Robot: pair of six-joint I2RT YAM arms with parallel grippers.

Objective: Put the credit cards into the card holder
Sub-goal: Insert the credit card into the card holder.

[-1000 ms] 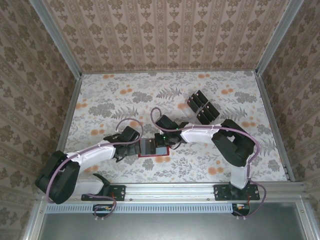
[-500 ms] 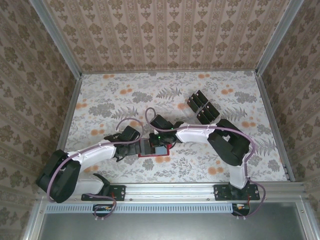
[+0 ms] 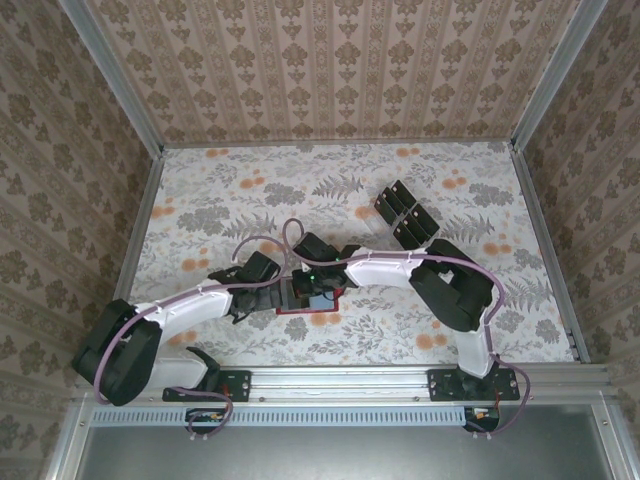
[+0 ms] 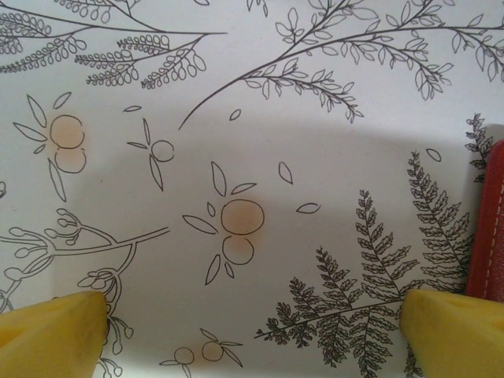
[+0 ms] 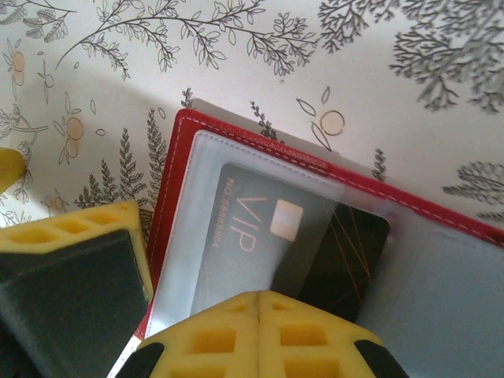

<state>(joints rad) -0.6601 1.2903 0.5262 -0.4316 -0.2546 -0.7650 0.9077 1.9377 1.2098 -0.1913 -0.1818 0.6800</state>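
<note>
From above, the red card holder (image 3: 312, 312) lies open on the desk (image 3: 220, 190) at lower centre, with the left pincer (image 3: 280, 296) beside it and the right pincer (image 3: 313, 290) over it. The spare credit cards (image 3: 406, 214) sit upper right of centre.

Left wrist: the left pincer (image 4: 252, 331) gapes wide and holds nothing, and the card holder (image 4: 490, 228) is at the right edge.

Right wrist: the right pincer (image 5: 260, 303) is closed at the bottom, over the near edge of a dark VIP card (image 5: 236, 228) that lies partly in the clear sleeve of the card holder (image 5: 177, 173). Whether it pinches the card, I cannot tell.
</note>
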